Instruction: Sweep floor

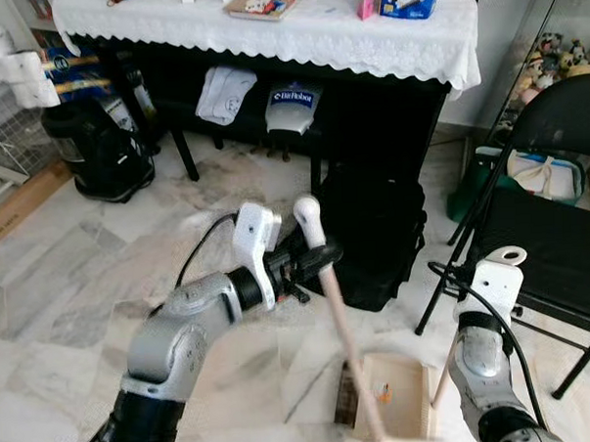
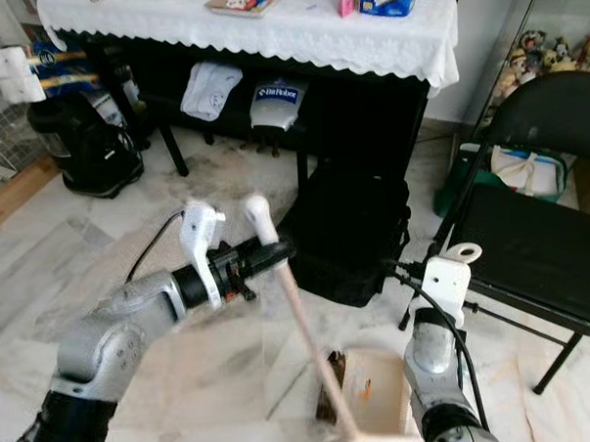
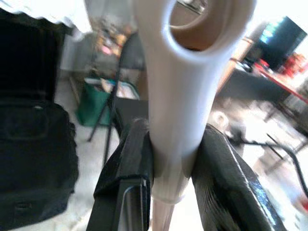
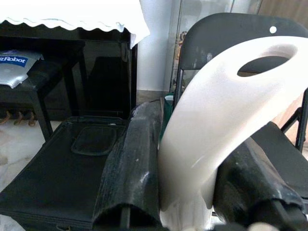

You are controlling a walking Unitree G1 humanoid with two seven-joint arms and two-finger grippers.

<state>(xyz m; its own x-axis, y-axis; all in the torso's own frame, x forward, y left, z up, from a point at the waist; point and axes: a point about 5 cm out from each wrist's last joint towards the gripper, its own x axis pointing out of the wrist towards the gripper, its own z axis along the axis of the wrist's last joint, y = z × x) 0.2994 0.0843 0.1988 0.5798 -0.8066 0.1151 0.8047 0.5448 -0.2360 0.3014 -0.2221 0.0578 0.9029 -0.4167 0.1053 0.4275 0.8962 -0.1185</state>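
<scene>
The left gripper [image 1: 316,257] is clamped on the white plastic end of the broom handle [image 1: 336,317]; in the left wrist view its two black fingers [image 3: 130,168] press against either side of that white grip, just below the hanging loop. The handle is a pale wooden stick that slants from the gripper down toward the robot's feet. The dustpan is a beige tray lying on the pale marble tiles, with a small orange scrap inside it.

The right gripper [image 4: 187,192] pinches the dustpan handle [image 4: 226,106], a wide white piece with an oval hole near its top, and its fingers [image 4: 132,168] grip it from both sides. In the head views that handle stands upright above the right wrist.

Just beyond the broom sits a black bag [image 1: 374,232] on the floor, and a black folding chair [image 1: 560,229] stands to the robot's right. Farther back is a dark piano under a white lace cloth [image 1: 296,30], with boxes on top. A black canister [image 1: 96,146] stands far left.
</scene>
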